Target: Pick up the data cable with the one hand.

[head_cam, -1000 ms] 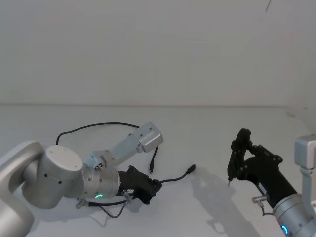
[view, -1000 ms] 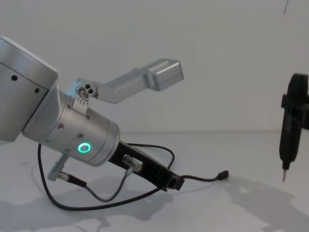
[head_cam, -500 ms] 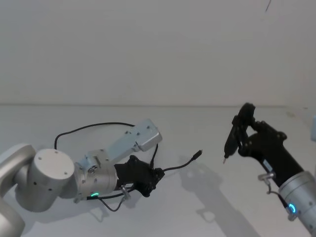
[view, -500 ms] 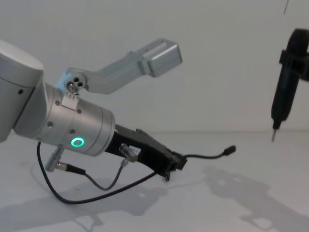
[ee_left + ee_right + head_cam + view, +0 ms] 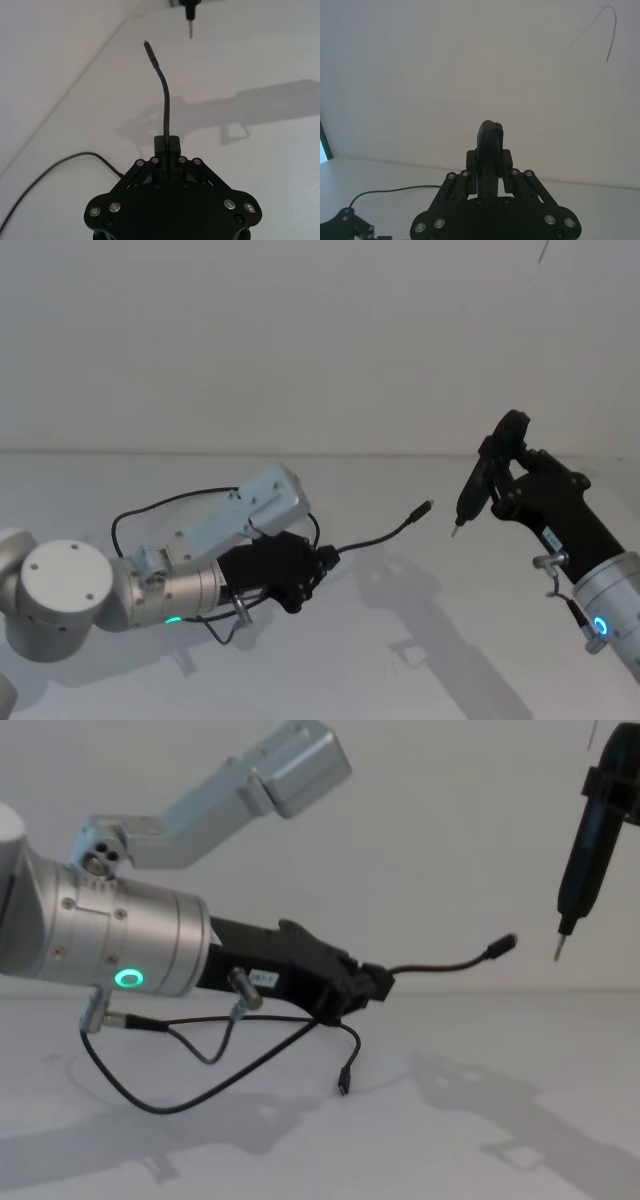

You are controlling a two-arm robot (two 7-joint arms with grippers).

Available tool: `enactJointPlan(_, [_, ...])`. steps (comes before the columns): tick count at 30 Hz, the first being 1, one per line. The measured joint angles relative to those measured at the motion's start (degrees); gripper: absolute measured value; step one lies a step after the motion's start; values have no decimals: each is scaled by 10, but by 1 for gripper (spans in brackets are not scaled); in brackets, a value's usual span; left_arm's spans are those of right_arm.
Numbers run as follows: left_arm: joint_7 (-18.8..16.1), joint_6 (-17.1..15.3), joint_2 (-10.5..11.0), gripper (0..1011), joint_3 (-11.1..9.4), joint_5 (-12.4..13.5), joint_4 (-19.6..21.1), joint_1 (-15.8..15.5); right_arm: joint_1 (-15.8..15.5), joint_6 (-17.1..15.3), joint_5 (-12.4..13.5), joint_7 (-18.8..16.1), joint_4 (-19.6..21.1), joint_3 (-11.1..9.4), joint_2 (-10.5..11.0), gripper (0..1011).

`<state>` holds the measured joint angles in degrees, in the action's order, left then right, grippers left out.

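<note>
Left gripper [image 5: 324, 561] is pinched shut on the data cable [image 5: 383, 534] close to 1 plug. A short stub sticks out ahead of the fingertips, and the long remainder loops behind and under it, with the other plug hanging down at the table [image 5: 480, 1120]. 2 risks: the trailing weight could drag the thin cord out through the jaws. The stub's plug is also near the tip of the pen tool [image 5: 478, 483] clamped in the right gripper [image 5: 503, 492], so any further reach could knock them together.

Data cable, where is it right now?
In the head view the data cable is on the robot's left, clamped in the left gripper, one plug end up in the air, pointing at the pen-like tool on the right.
</note>
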<state>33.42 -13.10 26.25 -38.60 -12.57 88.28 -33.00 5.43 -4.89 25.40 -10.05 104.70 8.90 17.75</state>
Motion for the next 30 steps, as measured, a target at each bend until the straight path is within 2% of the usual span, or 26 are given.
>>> enactJointPlan(7, [20,42,11,35,10,-6,3,1,11,5,12,-3,-10,-9,-6,279])
enactJointPlan(11, [26,54,15,35,13,-8,4,1,15,13,17,-5,-12,-13,-9,279])
enactJointPlan(19, [35,71,19,35,16,-10,6,1,16,32,23,-10,-1,-22,-11,279])
enactJointPlan(30, [41,82,22,35,19,-12,6,1,21,35,41,-16,6,-26,-14,279])
